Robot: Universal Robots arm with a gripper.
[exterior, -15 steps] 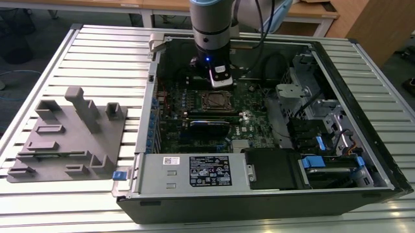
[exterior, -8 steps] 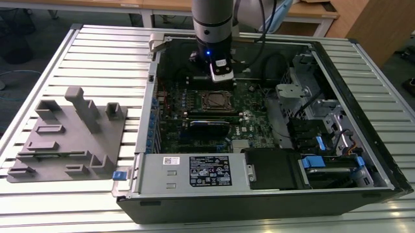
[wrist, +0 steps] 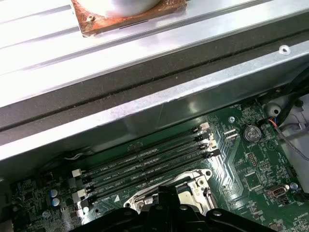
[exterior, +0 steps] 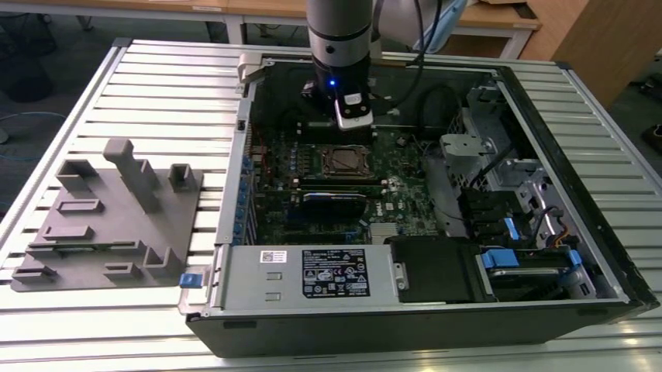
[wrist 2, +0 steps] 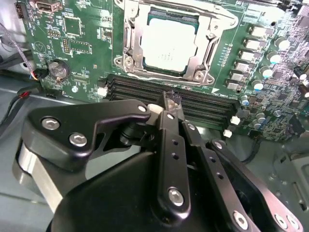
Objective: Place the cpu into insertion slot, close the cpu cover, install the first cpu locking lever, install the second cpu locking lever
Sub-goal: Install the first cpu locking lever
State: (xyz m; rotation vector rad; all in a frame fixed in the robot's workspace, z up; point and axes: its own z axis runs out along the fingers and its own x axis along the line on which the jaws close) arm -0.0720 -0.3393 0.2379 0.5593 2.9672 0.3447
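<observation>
Item: cpu (wrist 2: 169,46). You see a flat square chip with a dull silver-grey top, seated in the insertion slot (wrist 2: 136,53) on the green motherboard (wrist 2: 84,43). The cpu cover (wrist 2: 193,67), a thin silver frame with a large square cut-out, lies down around the chip, its edges overlapping the chip's border in the second wrist view. In the exterior view the socket sits mid-board inside the open computer case (exterior: 310,314), which lies on a slatted metal table (exterior: 124,85).

Item: gripper (wrist 2: 169,99). Your jaws are closed together, tips meeting, with nothing between them. In the second wrist view the tips hang over the black memory slots (wrist 2: 145,89) just beside the socket, apart from the chip and not touching the cover. In the first wrist view the same slots (wrist: 145,162) run alongside the socket frame.

Item: grey fixture tray (exterior: 114,225). It rests on the table at the exterior view's left, well apart from the case.
</observation>
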